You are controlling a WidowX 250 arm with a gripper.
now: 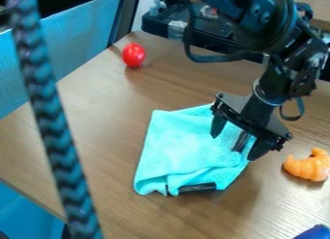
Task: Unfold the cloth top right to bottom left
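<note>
The turquoise cloth (177, 141) lies folded on the wooden table, with layered, rumpled edges at its bottom. My gripper (233, 146) hangs over the cloth's right part, its two fingers spread wide apart. One finger is above the cloth, the other by its right edge. A narrow dark piece shows between the fingers; whether it belongs to the gripper or lies on the cloth, I cannot tell. The cloth's top right corner is partly hidden behind the gripper.
A black object (197, 188) shows at the cloth's bottom edge. An orange croissant-shaped toy (309, 165) lies right of the gripper, a blue thing (314, 232) at bottom right. A red oval object (134, 55) sits toward the back. A braided cable (57, 129) crosses the left foreground.
</note>
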